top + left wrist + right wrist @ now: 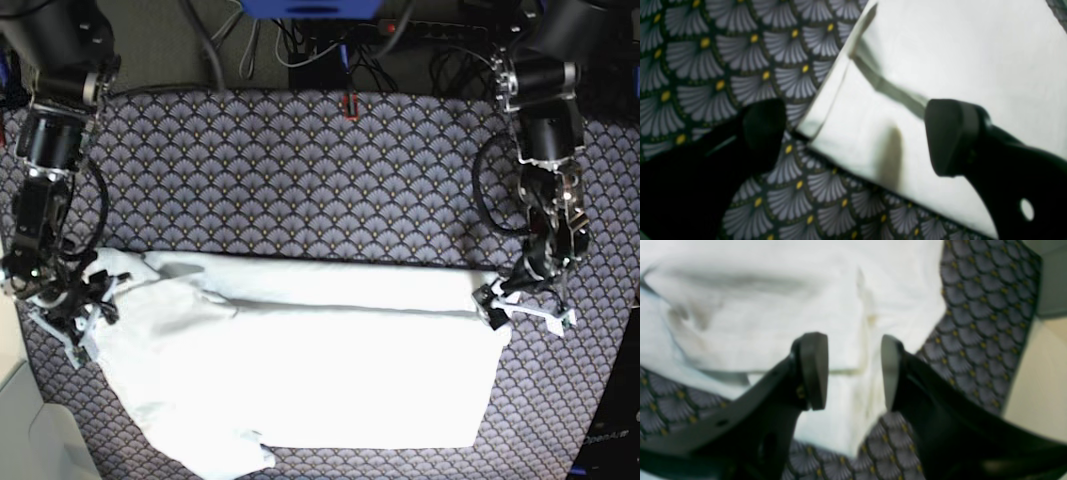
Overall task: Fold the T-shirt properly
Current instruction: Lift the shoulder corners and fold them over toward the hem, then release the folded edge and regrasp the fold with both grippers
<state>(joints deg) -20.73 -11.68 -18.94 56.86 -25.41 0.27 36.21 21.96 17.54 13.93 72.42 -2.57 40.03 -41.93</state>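
Note:
The white T-shirt (300,370) lies partly folded across the patterned cloth, with a long fold along its far edge. In the base view my left gripper (525,310) stands at the shirt's far right corner. In the left wrist view it (857,133) is open wide, its fingers straddling a corner of the T-shirt (940,50) that rests flat on the cloth. My right gripper (65,310) is at the shirt's left end by a bunched sleeve. Seen from the right wrist it (851,371) is open, and wrinkled T-shirt (773,313) cloth shows through the gap with nothing pinched.
A purple-grey scallop-patterned cloth (300,180) covers the table. Cables and a blue box (310,8) sit behind the far edge. The cloth's edge and a beige surface (1040,373) show at the right of the right wrist view. A pale object (15,440) sits at the near left corner.

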